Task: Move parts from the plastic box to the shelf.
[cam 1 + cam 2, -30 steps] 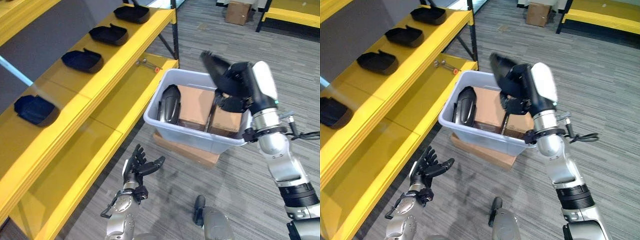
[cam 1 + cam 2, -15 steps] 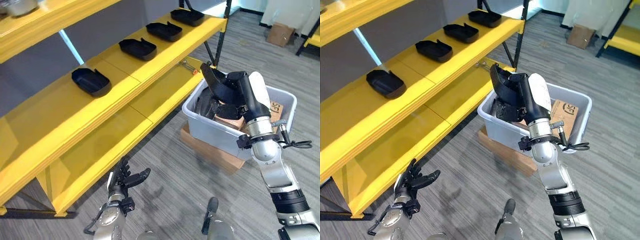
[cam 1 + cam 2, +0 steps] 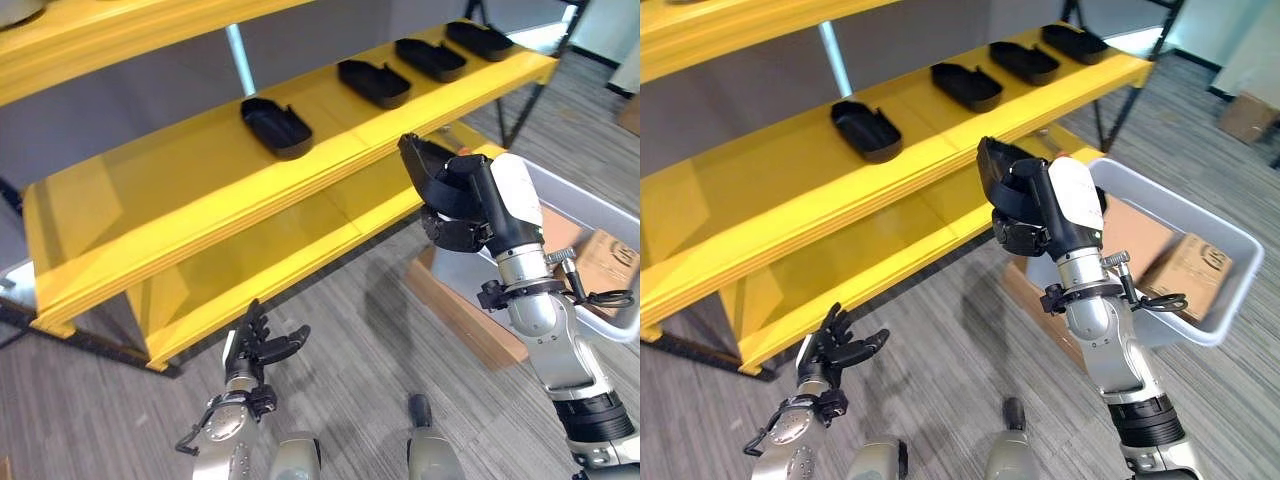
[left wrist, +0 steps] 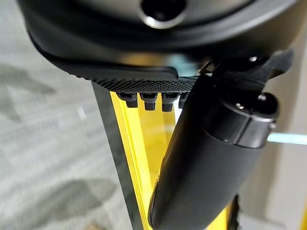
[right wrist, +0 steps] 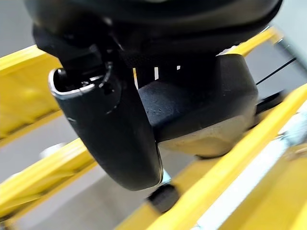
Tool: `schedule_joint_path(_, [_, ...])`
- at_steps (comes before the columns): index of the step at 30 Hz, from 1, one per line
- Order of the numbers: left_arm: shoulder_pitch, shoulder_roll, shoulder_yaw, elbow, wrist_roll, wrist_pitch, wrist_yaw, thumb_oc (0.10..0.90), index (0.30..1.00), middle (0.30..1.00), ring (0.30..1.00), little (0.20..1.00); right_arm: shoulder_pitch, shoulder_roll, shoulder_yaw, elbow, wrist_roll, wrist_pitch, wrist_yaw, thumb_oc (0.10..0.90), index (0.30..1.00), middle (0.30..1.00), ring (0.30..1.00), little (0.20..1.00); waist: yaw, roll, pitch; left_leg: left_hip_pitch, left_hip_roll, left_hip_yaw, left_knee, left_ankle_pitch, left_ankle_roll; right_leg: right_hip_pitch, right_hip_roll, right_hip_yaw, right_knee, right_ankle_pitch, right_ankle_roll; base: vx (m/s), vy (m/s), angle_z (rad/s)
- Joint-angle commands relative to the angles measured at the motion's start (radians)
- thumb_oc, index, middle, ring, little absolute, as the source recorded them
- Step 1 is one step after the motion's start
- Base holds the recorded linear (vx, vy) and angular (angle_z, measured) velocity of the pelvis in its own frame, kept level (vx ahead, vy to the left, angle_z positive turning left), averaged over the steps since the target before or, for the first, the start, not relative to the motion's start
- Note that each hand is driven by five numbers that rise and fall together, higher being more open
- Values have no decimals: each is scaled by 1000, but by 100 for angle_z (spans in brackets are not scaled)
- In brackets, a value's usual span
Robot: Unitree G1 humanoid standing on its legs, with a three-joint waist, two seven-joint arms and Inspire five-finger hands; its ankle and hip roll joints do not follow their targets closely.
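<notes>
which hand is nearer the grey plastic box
Right. The right hand, shut on a black part, is raised just beside the grey plastic box. The left hand hangs low over the floor, far off, open.

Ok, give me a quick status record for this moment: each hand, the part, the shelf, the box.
right hand: raised beside the shelf, fingers curled round a black part
left hand: low by the floor, fingers relaxed, holding nothing
shelf: yellow, four black parts in a row, nearest one
plastic box: grey, on a flat cardboard box, to the robot's right; a cardboard carton inside
</notes>
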Motion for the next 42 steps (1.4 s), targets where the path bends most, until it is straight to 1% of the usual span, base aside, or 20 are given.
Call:
schedule_joint_path(1, [-67,8,-35,-156,11,-94,-18,900,1000,1000,1000,1000,-198,-37,-66,-142,-10,-98,-103,400,300,300,300,300,-49,48,-44,328,-44,99,-641,334,34,-34,55,-64,-161,-1,61,69,-9,44])
schedule_joint_path(3, [-70,7,-38,-157,6,-95,-17,900,1000,1000,1000,1000,-201,-38,-63,-141,-10,-99,-103,400,300,300,300,300,-58,45,-41,334,-45,89,-641,336,40,-36,66,-65,-172,-1,63,62,-38,37])
schedule_joint_path(4, [-72,12,-39,-158,3,-90,-18,900,1000,1000,1000,1000,-187,-43,-73,-150,-14,-100,-103,400,300,300,300,300,-58,34,-51,332,-54,84,-641,333,43,-16,72,-49,-179,-4,55,92,-125,47])
schedule_joint_path(5, [-81,17,-47,-164,-1,-88,-22,900,1000,1000,1000,1000,-173,-43,-91,-161,-17,-102,-107,400,300,300,300,300,-59,23,-69,322,-56,58,-641,339,51,9,57,-20,-183,3,51,63,-102,66])
schedule_joint_path(7, [-83,16,-51,-169,-6,-88,-24,900,1000,1000,1000,1000,-175,-45,-93,-163,-17,-104,-109,400,300,300,300,300,-57,21,-78,321,-49,54,-641,351,52,17,59,-23,-184,8,58,85,-121,105])
schedule_joint_path(11, [-60,-11,-40,-180,-27,-83,-26,900,1000,1000,1000,1000,-193,-33,-81,-153,-15,-103,-105,400,300,300,300,300,-33,30,-104,324,-18,62,-641,364,50,43,64,-47,-181,6,69,112,-139,17])
schedule_joint_path(23, [-23,-21,-29,-193,-20,-73,-42,900,1000,1000,1000,1000,-153,-27,-83,-178,-3,-113,-79,400,300,300,300,300,-40,40,-145,322,42,64,-623,386,52,70,103,-44,-116,-13,85,84,-129,3])
schedule_joint_path(28, [8,-58,-9,-195,-25,-65,-42,900,1000,1000,1000,1000,-145,-35,-73,-183,1,-124,-78,400,300,300,300,300,-41,28,-150,288,77,51,-486,396,58,95,124,-40,-97,-13,86,72,-207,23])
schedule_joint_path(30, [7,-55,-17,-197,-31,-60,-41,900,1000,1000,1000,1000,-150,-29,-73,-188,4,-126,-87,400,300,300,300,300,-28,-6,-128,204,62,55,-317,390,48,122,99,-56,-109,1,77,-50,-255,43])
schedule_joint_path(31, [0,-50,-21,-198,-31,-60,-40,900,1000,1000,1000,1000,-155,-24,-78,-188,3,-125,-95,400,300,300,300,300,-21,-30,-100,127,43,44,-178,367,44,133,81,-72,-111,16,74,-77,-273,48])
schedule_joint_path(32, [-3,-47,-28,-199,-34,-61,-42,900,1000,1000,1000,1000,-158,-22,-76,-186,4,-124,-101,400,300,300,300,300,-6,-42,-75,97,24,45,-121,344,37,151,74,-80,-112,18,71,-40,-283,72])
schedule_joint_path(33, [-11,-39,-28,-199,-34,-62,-45,900,1000,1000,1000,1000,-166,-15,-83,-183,3,-120,-106,400,300,300,300,300,5,-53,-44,59,41,71,-81,318,43,179,70,-98,-116,18,69,46,-197,60])
schedule_joint_path(34, [-14,-41,-24,-190,-33,-58,-46,900,1000,1000,1000,1000,-150,-16,-98,-180,2,-117,-108,400,300,300,300,300,-5,-57,-41,70,128,120,-165,323,59,196,60,-113,-122,20,74,74,-117,59])
schedule_joint_path(35, [-14,-41,-24,-189,-33,-58,-46,900,1000,1000,1000,1000,-149,-15,-98,-181,2,-117,-108,400,300,300,300,300,-4,-58,-42,79,128,123,-172,319,57,201,60,-113,-125,16,75,131,-17,30])
schedule_joint_path(37, [-6,-54,-17,-183,-25,-54,-57,900,1000,1000,1000,1000,-108,-32,-126,-173,14,-109,-100,400,300,300,300,300,-19,-46,-62,123,210,148,-358,328,53,224,56,-127,-132,6,89,173,57,51])
schedule_joint_path(38, [-4,-61,-15,-183,-10,-53,-64,900,1000,1000,1000,1000,-103,-40,-130,-172,19,-101,-91,400,300,300,300,300,-24,-29,-78,146,215,123,-510,393,47,228,63,-126,-132,7,95,129,73,82])
schedule_joint_path(39, [-3,-61,-15,-183,-10,-53,-64,900,1000,1000,1000,1000,-103,-40,-130,-172,19,-101,-91,400,300,300,300,300,-24,-29,-77,150,215,124,-515,396,47,229,63,-127,-133,7,95,215,146,64])
schedule_joint_path(40, [-11,-71,-10,-178,8,-54,-71,900,1000,1000,1000,1000,-111,-53,-121,-164,17,-95,-82,400,300,300,300,300,-28,-14,-88,104,243,92,-641,414,44,252,66,-110,-129,-16,100,245,218,49])
schedule_joint_path(41, [-8,-80,-10,-175,7,-51,-70,900,1000,1000,1000,1000,-101,-57,-119,-171,21,-95,-74,400,300,300,300,300,-33,-6,-101,90,255,121,-634,433,18,267,65,-112,-117,-17,93,346,314,45])
schedule_joint_path(42, [-3,-85,-1,-172,4,-50,-74,900,1000,1000,1000,1000,-104,-54,-109,-176,26,-96,-62,400,300,300,300,300,-34,6,-120,129,266,114,-641,443,19,269,66,-108,-114,-26,90,216,202,44])
